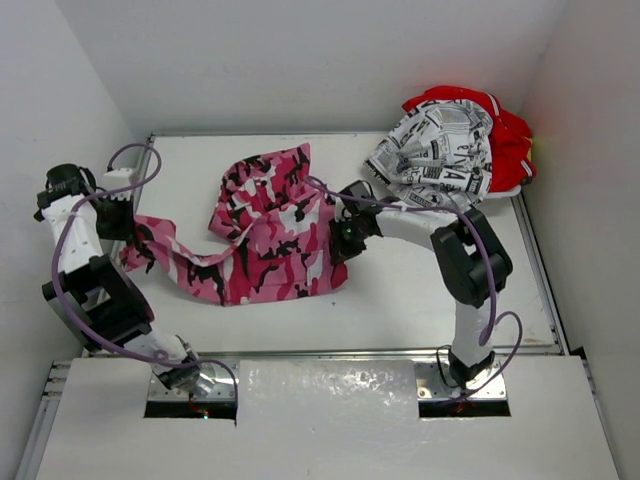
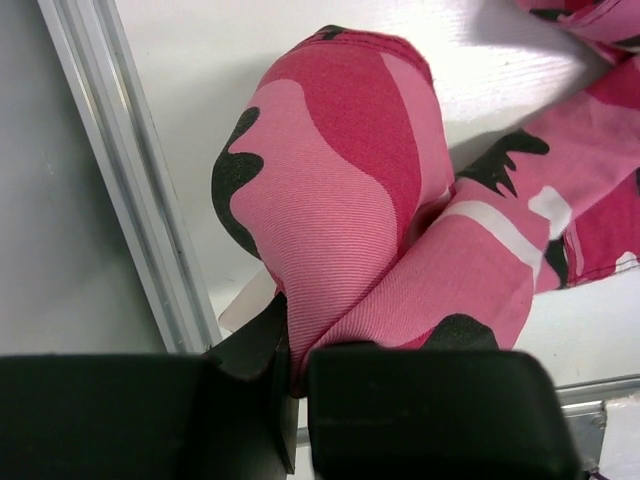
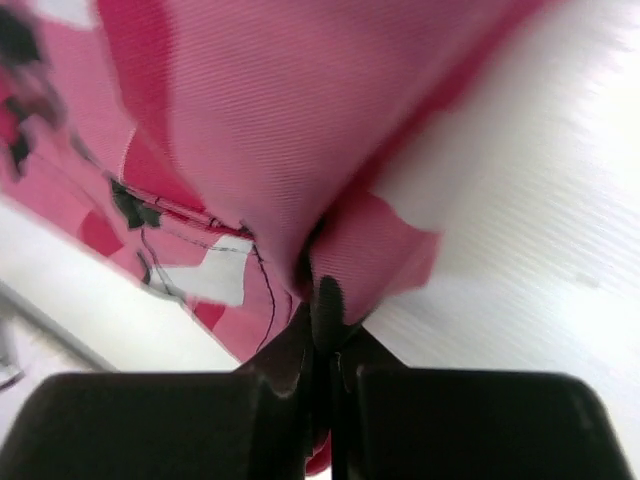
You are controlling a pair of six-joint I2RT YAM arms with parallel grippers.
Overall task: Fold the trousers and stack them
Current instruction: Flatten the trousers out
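Note:
The pink, white, black and crimson camouflage trousers (image 1: 262, 228) lie crumpled across the middle and left of the table. My left gripper (image 1: 128, 228) is shut on the end of one leg at the left edge; the pinched cloth (image 2: 340, 220) bulges up from its jaws. My right gripper (image 1: 338, 228) is shut on the trousers' right edge, and the cloth (image 3: 290, 130) rises from its closed jaws. The white newsprint-patterned trousers (image 1: 440, 155) lie bunched at the back right on top of the plain red trousers (image 1: 512, 140).
A raised metal rim (image 1: 538, 265) borders the table; it also shows in the left wrist view (image 2: 130, 180) close beside the held leg. White walls enclose the left, back and right. Purple cables loop off both arms.

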